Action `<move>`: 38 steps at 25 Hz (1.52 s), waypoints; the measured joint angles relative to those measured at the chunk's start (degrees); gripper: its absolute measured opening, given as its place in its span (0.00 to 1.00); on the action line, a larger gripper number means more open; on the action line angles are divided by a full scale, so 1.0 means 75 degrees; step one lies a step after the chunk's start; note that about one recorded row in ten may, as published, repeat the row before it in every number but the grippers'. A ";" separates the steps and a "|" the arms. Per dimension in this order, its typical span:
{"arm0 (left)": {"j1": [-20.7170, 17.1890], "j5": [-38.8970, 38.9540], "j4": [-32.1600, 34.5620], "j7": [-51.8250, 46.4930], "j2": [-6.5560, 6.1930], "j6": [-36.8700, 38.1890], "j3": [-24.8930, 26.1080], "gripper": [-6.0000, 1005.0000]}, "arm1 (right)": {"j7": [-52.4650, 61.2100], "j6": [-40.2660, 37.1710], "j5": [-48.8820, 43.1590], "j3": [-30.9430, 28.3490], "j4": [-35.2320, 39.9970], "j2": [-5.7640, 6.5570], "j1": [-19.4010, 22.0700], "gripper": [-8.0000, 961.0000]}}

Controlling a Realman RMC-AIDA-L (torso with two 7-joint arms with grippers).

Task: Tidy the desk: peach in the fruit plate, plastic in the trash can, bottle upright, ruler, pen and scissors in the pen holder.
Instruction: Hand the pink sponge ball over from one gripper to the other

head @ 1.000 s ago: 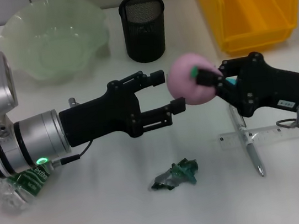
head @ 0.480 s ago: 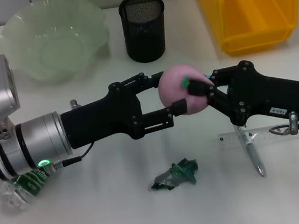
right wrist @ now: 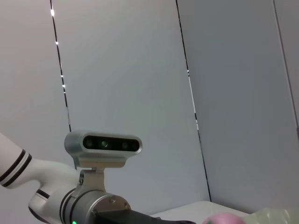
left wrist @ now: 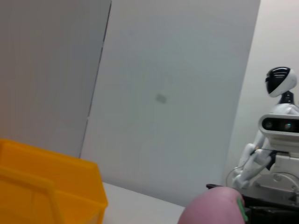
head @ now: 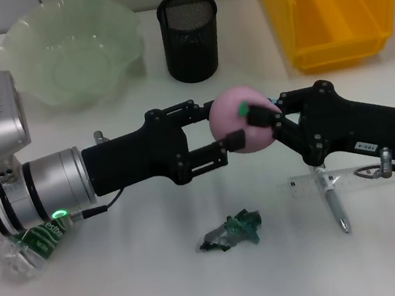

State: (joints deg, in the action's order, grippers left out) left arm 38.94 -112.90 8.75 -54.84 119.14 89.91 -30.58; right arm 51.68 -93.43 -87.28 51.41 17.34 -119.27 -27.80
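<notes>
Pink and round, the peach (head: 244, 120) sits mid-air above the centre of the desk (head: 127, 276) in the head view, held by one of two black grippers for what looks like a handover. The right gripper (head: 263, 118) grasps it from three o'clock, arm reaching in level. The left gripper (head: 225, 122) comes from nine o'clock with its fingers spread around the fruit, touching or nearly so but not visibly clamped. The fruit plate (head: 70, 52) waits at eleven o'clock, on the left arm's side, which likely explains the pass. The plastic (head: 233, 232) lies at six o'clock.

The left wrist view shows the peach (left wrist: 217, 207) close by and the trash can (left wrist: 46, 191).

The right wrist view catches only a sliver of peach (right wrist: 224, 218); no fingers show.
</notes>
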 joint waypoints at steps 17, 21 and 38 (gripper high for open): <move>0.0018 0.0037 0.0012 -0.0048 -0.0010 -0.0103 0.0006 0.33 | 0.0000 0.0048 0.0000 0.0012 -0.0041 0.0000 -0.0020 0.04; 0.0028 0.0036 0.0016 -0.0031 -0.0016 -0.0112 -0.0012 0.30 | 0.0000 0.0048 -0.0057 0.0012 -0.0040 0.0000 -0.0020 0.04; 0.0042 0.0030 -0.0006 -0.0054 -0.0009 -0.0122 0.0047 0.18 | 0.0444 0.0445 -0.0079 0.0001 -0.0041 -0.0002 -0.0127 0.21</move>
State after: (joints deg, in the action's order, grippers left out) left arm 39.26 -112.68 8.71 -55.24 119.07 88.99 -30.23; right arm 55.01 -90.09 -87.87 51.42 17.04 -119.28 -28.75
